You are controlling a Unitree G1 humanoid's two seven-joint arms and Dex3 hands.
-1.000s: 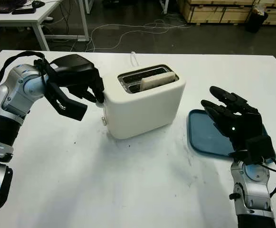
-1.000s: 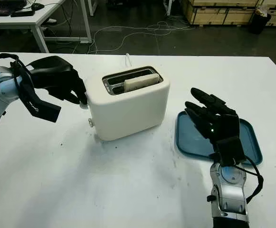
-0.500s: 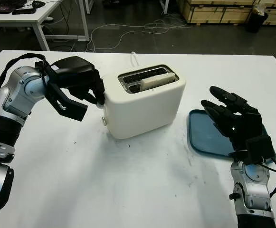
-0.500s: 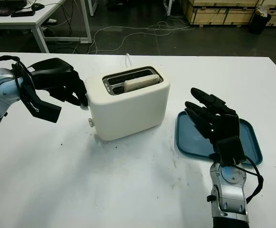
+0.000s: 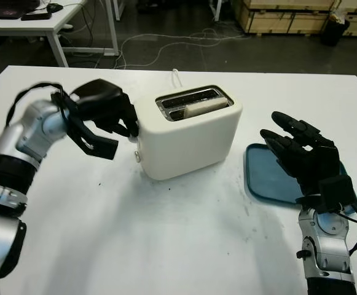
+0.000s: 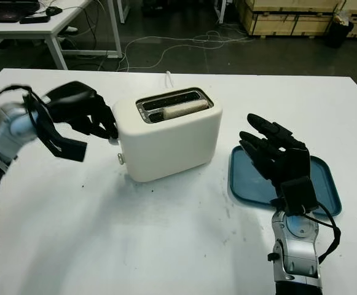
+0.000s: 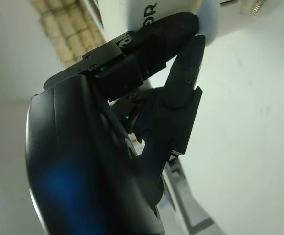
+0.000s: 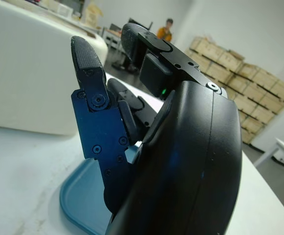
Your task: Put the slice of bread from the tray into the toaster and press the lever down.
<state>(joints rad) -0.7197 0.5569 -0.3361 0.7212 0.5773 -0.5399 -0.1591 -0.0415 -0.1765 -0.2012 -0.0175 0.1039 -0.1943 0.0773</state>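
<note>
Since a second ago, the left robot hand [image 5: 107,110] is seen lower at the toaster [image 5: 190,132] end in frame centre, fingers curled on the lever. Bread [image 5: 206,106] is sunk into its slot; pressing remains. The tray [image 6: 252,178] lies lower right beneath the open right robot hand [image 6: 275,157].

One toaster [image 5: 187,134], one bread slice [image 5: 204,107], one tray [image 5: 265,177] — two hands.
</note>
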